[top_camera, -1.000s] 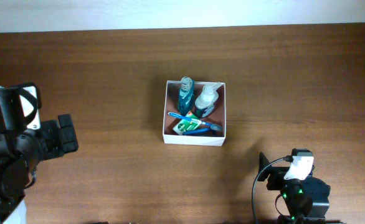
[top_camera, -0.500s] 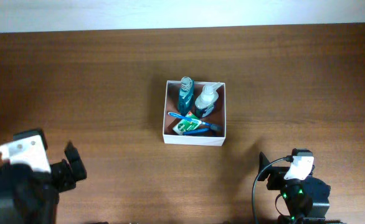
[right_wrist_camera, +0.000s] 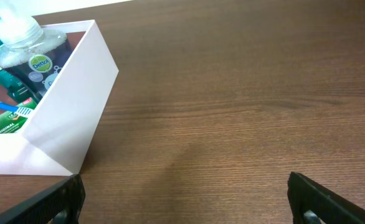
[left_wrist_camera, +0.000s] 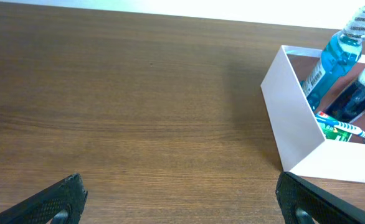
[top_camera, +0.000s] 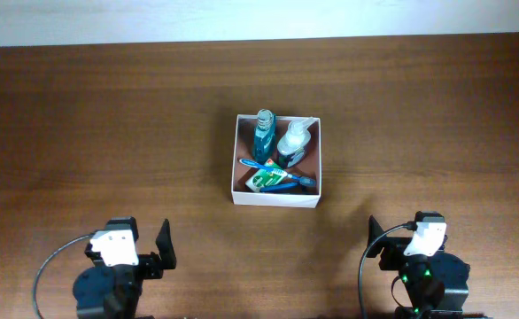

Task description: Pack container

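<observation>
Inside the container (top_camera: 275, 198), 2 bottles (top_camera: 264, 133) (1 blue), 1 toothbrush (top_camera: 258, 164)

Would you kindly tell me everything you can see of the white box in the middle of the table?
The container is a square, shallow box, apparently cardboard, white outside and reddish-brown inside, with its top open. It sits flat near the middle of the wooden table. Inside, a blue bottle and a clear pump bottle occupy the far side, and a blue toothbrush lies across a green-and-white pack at the near side.
</observation>
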`<action>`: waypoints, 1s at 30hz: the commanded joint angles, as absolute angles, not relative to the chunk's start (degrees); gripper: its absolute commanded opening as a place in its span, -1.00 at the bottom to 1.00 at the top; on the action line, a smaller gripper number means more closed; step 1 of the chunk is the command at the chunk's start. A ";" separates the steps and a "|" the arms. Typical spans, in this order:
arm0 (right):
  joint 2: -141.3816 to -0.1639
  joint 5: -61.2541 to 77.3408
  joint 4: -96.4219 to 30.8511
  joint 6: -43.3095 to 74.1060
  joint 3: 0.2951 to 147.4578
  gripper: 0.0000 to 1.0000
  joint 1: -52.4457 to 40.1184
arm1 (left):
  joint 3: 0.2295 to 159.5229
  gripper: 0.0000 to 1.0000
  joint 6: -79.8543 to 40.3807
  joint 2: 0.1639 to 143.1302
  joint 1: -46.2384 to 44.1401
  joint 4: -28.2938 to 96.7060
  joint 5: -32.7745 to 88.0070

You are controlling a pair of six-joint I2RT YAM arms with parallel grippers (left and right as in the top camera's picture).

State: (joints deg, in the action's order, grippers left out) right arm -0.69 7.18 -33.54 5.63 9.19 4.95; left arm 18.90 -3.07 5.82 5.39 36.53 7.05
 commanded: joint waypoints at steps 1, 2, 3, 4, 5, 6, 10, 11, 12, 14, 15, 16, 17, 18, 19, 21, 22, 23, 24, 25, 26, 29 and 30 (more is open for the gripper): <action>-0.21 7.31 -33.61 5.63 8.84 0.98 5.28 | 14.98 0.99 -3.25 1.72 5.52 35.53 9.47; -0.21 7.31 -33.58 5.63 8.84 0.98 5.28 | 13.76 0.99 -3.25 0.71 5.48 35.29 9.45; -0.21 7.31 -33.58 5.63 8.84 0.98 5.28 | 13.02 0.99 -3.25 0.27 5.34 35.03 9.47; -0.21 7.31 -33.58 5.63 8.84 0.98 5.28 | 12.47 0.99 -3.25 0.30 5.30 34.76 9.47; -0.21 7.31 -33.61 5.65 8.84 0.98 5.28 | 11.97 0.99 -3.22 0.30 5.30 34.59 9.45; -0.21 7.31 -33.58 5.65 8.84 0.98 5.28 | 11.09 0.99 -3.22 0.30 5.30 34.50 9.45; -0.21 7.29 -33.61 5.63 8.84 0.98 5.28 | 8.99 0.99 -3.22 0.38 5.30 34.28 9.02; -0.21 7.31 -33.61 5.63 8.84 0.98 5.28 | 8.99 0.99 -3.22 0.40 5.30 34.30 9.04; -0.21 7.31 -33.58 5.65 8.84 0.98 5.28 | 8.99 0.99 -3.22 0.38 5.32 34.30 9.04; -0.21 7.31 -33.61 5.63 8.84 0.98 5.28 | 8.99 0.99 -3.22 0.38 5.30 34.30 9.04; -0.21 7.31 -33.58 5.63 8.84 0.98 5.28 | 8.99 0.99 -3.22 0.38 5.30 34.33 9.04; -0.21 7.31 -33.61 5.63 8.84 0.98 5.28 | 8.99 0.99 -3.22 0.38 5.30 34.33 9.04; -0.21 7.31 -33.58 5.65 8.84 0.98 5.28 | 8.99 0.99 -3.22 0.38 5.32 34.33 9.04; -0.21 7.31 -33.61 5.65 8.84 0.98 5.28 | 8.99 0.99 -3.22 0.38 5.30 34.33 9.04; -0.21 7.31 -33.58 5.65 8.84 0.98 5.28 | 8.99 0.99 -3.22 0.40 5.30 34.33 9.04; -0.21 7.31 -33.61 5.63 8.84 0.98 5.28 | 8.99 0.99 -3.22 0.38 5.30 34.33 9.04; -0.21 7.31 -33.61 5.63 8.84 0.98 5.28 | 8.99 0.99 -3.22 0.38 5.30 34.33 9.04; -0.21 7.31 -33.61 5.65 8.84 0.98 5.28 | 8.99 0.99 -3.22 0.38 5.32 34.33 9.04; -0.21 7.31 -33.61 5.65 8.84 0.97 5.28 | 8.99 0.99 -3.22 0.38 5.30 34.33 9.04; -0.21 7.31 -33.58 5.63 8.84 0.98 5.28 | 8.99 0.99 -3.22 0.40 5.30 34.33 9.04; -0.21 7.31 -33.61 5.65 8.84 0.98 5.28 | 8.99 0.99 -3.22 0.38 5.32 34.33 9.04; -0.21 7.31 -33.58 5.63 8.84 0.98 5.28 | 8.99 0.99 -3.22 0.40 5.30 34.33 9.04; -0.21 7.31 -33.58 5.63 8.84 0.98 5.28 | 8.99 0.99 -3.22 0.38 5.32 34.33 9.04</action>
State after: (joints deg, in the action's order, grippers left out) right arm -0.69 7.20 -33.56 5.63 9.19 4.95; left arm 9.32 -3.07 0.95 5.37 34.59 8.43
